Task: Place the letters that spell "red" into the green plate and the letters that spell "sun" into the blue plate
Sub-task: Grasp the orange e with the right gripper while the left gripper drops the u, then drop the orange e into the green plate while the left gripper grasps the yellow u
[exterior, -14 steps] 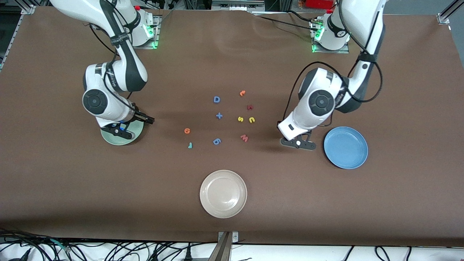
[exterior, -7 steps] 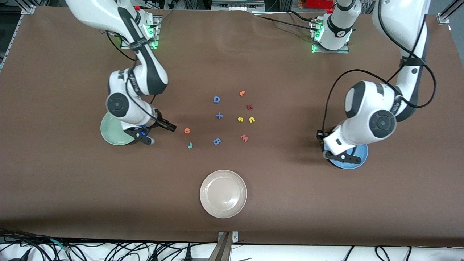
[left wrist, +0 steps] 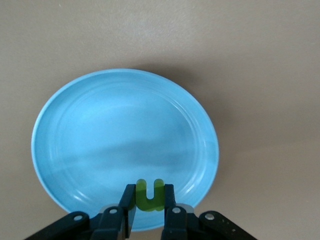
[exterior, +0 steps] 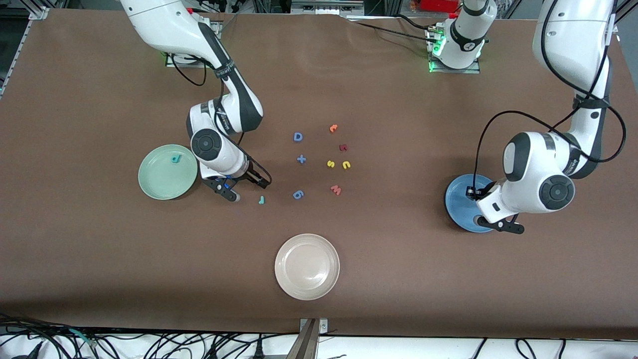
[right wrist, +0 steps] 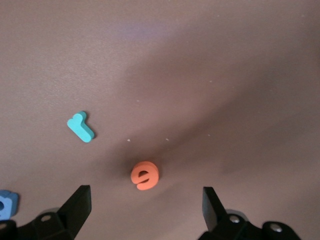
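Observation:
My left gripper (left wrist: 149, 192) (exterior: 486, 210) is shut on the green "n" (left wrist: 150, 202) and hangs over the blue plate (left wrist: 120, 140) (exterior: 456, 199), near the rim. My right gripper (right wrist: 145, 200) (exterior: 246, 183) is open, low over the orange "e" (right wrist: 144, 175), which lies between its fingers untouched. The arm hides the "e" in the front view. The teal "r" (exterior: 261, 200) (right wrist: 81, 126) lies on the table beside it. The teal "d" (exterior: 174, 158) lies in the green plate (exterior: 159, 182). The yellow "s" (exterior: 330, 163) and the yellow "u" (exterior: 346, 164) lie side by side mid-table.
Loose pieces lie around the middle: a blue "D" (exterior: 297, 137), a blue plus (exterior: 301, 159), a blue piece (exterior: 298, 194), a pink "w" (exterior: 336, 189), a dark red piece (exterior: 343, 147) and an orange piece (exterior: 333, 128). A beige plate (exterior: 307, 267) sits nearest the front camera.
My right arm swung from over the green plate to over the "e", uncovering the "d" in the plate. My left arm carried the "n" from mid-table to over the blue plate.

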You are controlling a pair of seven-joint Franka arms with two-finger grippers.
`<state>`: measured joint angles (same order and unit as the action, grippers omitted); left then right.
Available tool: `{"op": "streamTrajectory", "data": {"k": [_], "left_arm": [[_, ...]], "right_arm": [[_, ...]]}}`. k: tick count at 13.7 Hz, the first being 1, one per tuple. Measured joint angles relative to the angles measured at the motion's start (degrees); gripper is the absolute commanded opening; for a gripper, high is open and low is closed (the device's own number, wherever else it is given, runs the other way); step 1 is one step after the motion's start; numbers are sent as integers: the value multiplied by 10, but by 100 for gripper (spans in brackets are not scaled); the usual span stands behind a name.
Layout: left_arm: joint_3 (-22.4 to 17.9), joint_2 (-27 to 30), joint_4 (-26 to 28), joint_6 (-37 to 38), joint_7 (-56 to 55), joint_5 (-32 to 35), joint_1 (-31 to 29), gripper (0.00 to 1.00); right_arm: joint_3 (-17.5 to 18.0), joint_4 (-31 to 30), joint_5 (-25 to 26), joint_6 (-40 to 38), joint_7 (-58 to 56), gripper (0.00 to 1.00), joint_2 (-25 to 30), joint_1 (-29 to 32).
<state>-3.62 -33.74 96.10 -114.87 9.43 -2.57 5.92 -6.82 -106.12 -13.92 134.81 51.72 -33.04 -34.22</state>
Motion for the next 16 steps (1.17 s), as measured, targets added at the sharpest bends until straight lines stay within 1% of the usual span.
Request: {"op": "streamTrajectory", "data": {"k": [1,2,4,7,9,10,11,13,14,16], "left_arm": [[0,-9,-5,0,1,7,-2,95],[0,-15,-9,-1,3,22,-5,99],[0,-18,-17,-1,6,40,-8,100],[9,-17,-28,-1,9,37,-9,100],[46,-13,-31,-1,-32,15,-9,100],[76,-11,-32,-1,-76,11,-6,100],[105,-10,-32,-1,-128,10,0,100],[147,-9,-32,-18,-221,10,24,100],[160,-9,-29,-35,-266,10,40,100],[166,-11,-15,-74,-342,10,84,100]], "right_arm": [[0,3,0,0,0,98,-3,0],[0,4,0,0,0,98,-5,0],[0,5,0,0,0,97,-8,-1],[0,5,0,3,1,91,-14,-6],[0,5,0,7,1,91,-20,-9],[0,5,0,12,1,86,-24,-9],[0,5,0,15,1,77,-27,-10],[0,5,0,18,1,74,-32,-10],[0,5,0,19,1,68,-33,-10],[0,5,0,19,1,50,-34,-10]]}}
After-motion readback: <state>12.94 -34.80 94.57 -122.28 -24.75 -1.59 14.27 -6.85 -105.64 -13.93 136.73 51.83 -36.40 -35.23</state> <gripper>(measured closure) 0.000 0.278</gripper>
